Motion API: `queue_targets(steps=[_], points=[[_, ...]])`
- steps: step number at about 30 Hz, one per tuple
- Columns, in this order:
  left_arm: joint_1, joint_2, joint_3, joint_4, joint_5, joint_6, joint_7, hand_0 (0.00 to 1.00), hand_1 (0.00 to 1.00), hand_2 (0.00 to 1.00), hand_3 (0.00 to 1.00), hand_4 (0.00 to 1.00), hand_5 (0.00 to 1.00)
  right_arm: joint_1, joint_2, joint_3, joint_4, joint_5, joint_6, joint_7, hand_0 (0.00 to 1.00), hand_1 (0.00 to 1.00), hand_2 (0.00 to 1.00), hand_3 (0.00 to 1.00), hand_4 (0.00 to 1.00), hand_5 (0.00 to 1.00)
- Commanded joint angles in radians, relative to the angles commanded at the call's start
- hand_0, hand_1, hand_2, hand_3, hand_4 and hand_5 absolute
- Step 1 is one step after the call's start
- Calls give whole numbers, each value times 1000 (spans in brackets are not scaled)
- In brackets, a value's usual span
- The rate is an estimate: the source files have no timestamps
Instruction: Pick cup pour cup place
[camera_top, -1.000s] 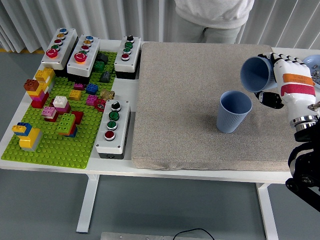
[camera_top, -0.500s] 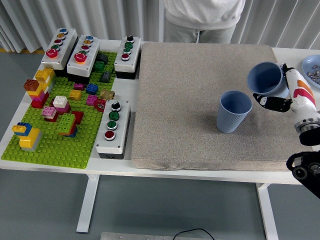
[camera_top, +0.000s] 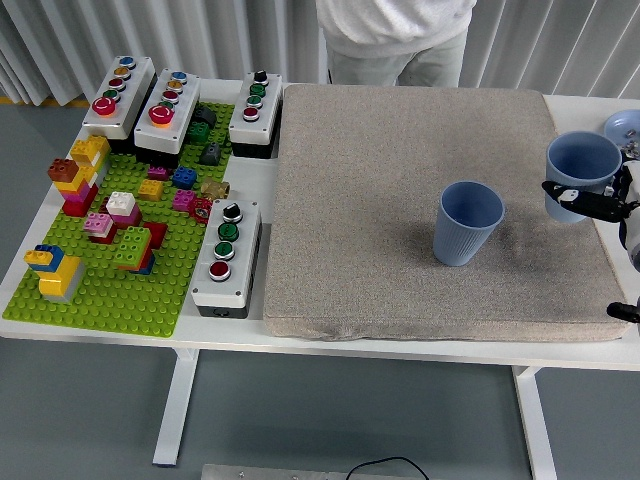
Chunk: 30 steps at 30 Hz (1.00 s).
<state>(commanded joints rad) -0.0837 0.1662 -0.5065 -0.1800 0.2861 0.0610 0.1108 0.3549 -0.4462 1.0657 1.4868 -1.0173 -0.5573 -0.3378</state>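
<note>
A blue ribbed cup (camera_top: 468, 222) stands upright on the grey mat (camera_top: 380, 180), right of its middle. A second blue cup (camera_top: 580, 172) is held upright at the mat's right edge by my right hand (camera_top: 598, 198). Black fingers (camera_top: 576, 193) wrap around its lower part. Most of the hand and arm is cut off by the picture's right edge. Whether the held cup rests on the mat or hangs just above it is unclear. My left arm is out of view.
A green brick baseplate (camera_top: 110, 260) with several coloured bricks lies at the left. Button boxes (camera_top: 225, 255) stand beside and behind it. A plate (camera_top: 622, 125) sits at the far right edge. A person (camera_top: 395, 30) stands at the far side.
My right hand has turned the held cup from tilted over the standing cup to upright. It has moved it right and down, to the mat's right edge.
</note>
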Motion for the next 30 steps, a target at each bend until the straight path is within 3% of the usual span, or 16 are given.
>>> queue_targets(steps=[3, 12, 30], points=[[0, -1, 0, 0, 0, 0, 0, 711, 731, 798, 650, 512, 936, -21, 11, 23, -13, 82, 7, 21, 726, 666, 554, 620, 654, 2], [1, -6, -1, 0, 4, 0, 1, 711, 732, 797, 649, 512, 937, -92, 66, 43, -15, 67, 1, 48, 730, 668, 555, 619, 652, 2], [6, -8, 19, 0, -11, -2, -1, 711, 732, 797, 648, 510, 938, -86, 76, 20, -29, 61, 14, 76, 728, 671, 553, 618, 650, 2]])
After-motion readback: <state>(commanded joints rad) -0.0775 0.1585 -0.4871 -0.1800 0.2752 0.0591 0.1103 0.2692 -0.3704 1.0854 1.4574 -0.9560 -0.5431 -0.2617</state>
